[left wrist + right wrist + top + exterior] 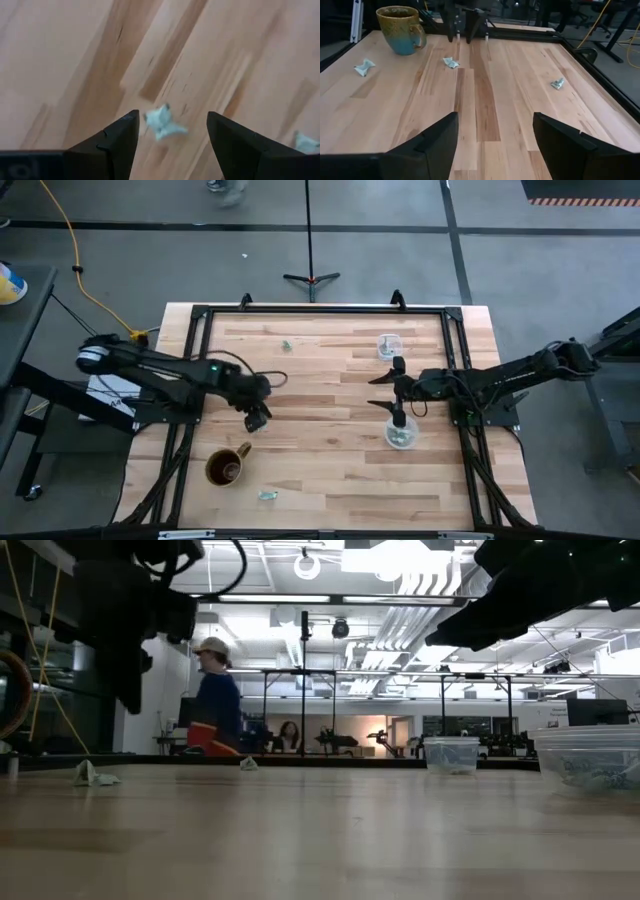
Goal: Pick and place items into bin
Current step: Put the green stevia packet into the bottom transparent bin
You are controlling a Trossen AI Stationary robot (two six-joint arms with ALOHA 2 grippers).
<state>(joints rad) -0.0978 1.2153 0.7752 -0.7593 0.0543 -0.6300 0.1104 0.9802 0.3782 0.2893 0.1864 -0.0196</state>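
Items (451, 62) lie scattered on the wooden table (330, 470); person (214, 700) beyond.

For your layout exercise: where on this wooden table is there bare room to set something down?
The bare wood between the brown mug and the near clear plastic bin is free. It is crowded around the open right claw and both bins.

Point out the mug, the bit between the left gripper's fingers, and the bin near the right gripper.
mug (400, 29), right wrist view, on its outer wall.
bit (162, 122), left wrist view, at its crumpled middle.
bin (401, 436), high view, on its rim.
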